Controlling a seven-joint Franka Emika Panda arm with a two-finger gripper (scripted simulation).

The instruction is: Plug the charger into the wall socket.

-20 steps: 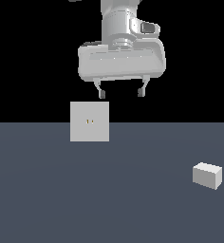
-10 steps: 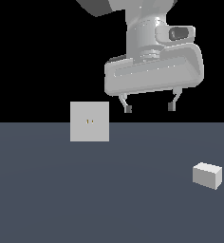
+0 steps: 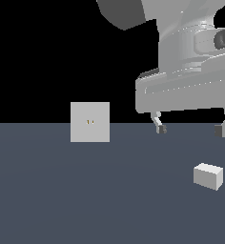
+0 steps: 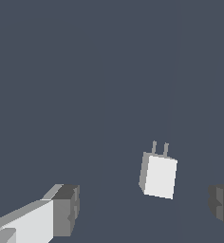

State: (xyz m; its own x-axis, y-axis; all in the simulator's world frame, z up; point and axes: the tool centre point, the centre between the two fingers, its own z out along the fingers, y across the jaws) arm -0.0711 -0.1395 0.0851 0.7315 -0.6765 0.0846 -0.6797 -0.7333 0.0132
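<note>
A: How is the arm posed?

B: It hangs over the exterior view's right side, wrist pointing down; the gripper is spread wide, fingers well apart, holding nothing.

A: And the charger?

B: A small off-white block lying on the dark floor, below the gripper and apart from it; the wrist view shows two thin prongs at one end; the wall socket stands upright, well apart toward the exterior view's left.

Exterior view: low, level, facing the upright wall socket. Wrist view: close, looking down at the worktop. Shared: charger.
</note>
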